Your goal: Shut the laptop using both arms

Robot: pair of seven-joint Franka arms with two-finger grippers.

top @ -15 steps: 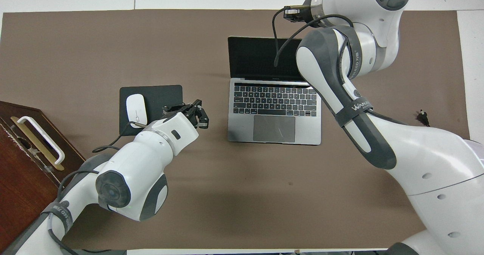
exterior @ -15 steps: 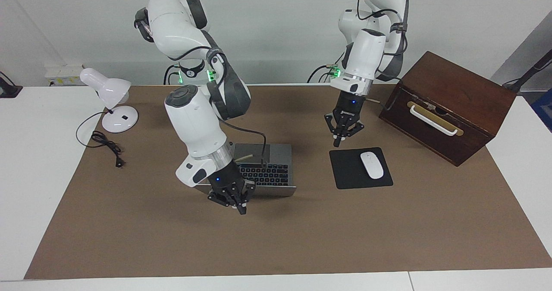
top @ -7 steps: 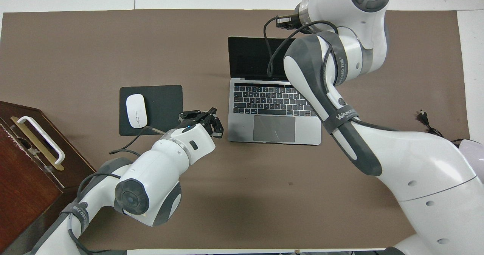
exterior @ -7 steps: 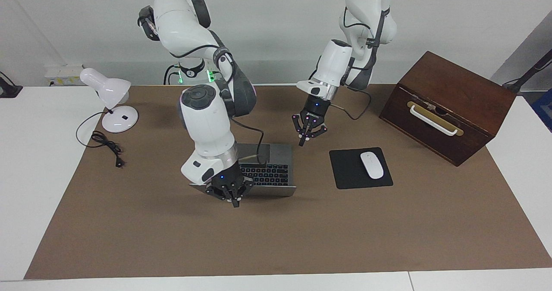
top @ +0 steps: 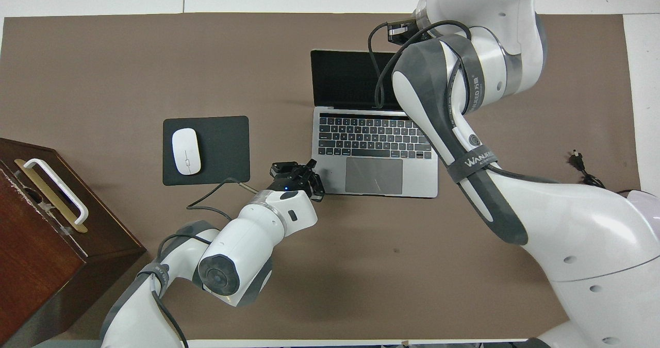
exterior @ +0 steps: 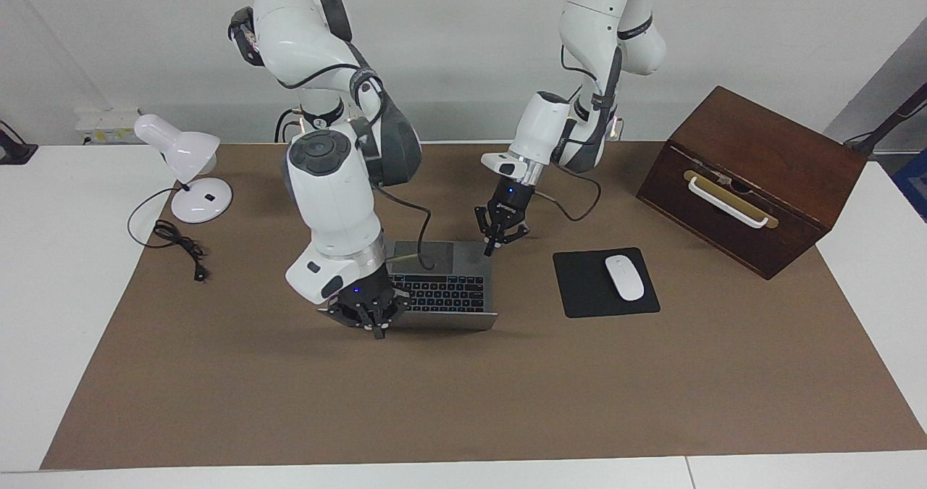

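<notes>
The silver-grey laptop [exterior: 467, 257] stands open at the middle of the brown mat, its dark screen tilted back away from the robots; it also shows in the overhead view [top: 374, 175]. My left gripper [exterior: 491, 248], also in the overhead view [top: 309, 175], is shut and hovers over the palm-rest corner nearest the mouse pad. My right gripper [exterior: 376, 329] is shut, pointing down at the lid's top edge, at the corner toward the right arm's end. The overhead view hides it under its own forearm.
A black mouse pad [exterior: 579, 290] with a white mouse [exterior: 624, 277] lies beside the laptop toward the left arm's end. A brown wooden box [exterior: 753, 177] with a white handle stands past it. A white lamp [exterior: 185, 163] and its cord [exterior: 177, 246] are at the right arm's end.
My left gripper has moved from above the mouse pad's edge to the laptop's palm-rest corner. My right gripper has drawn in against the lid's top edge. The lid has not moved.
</notes>
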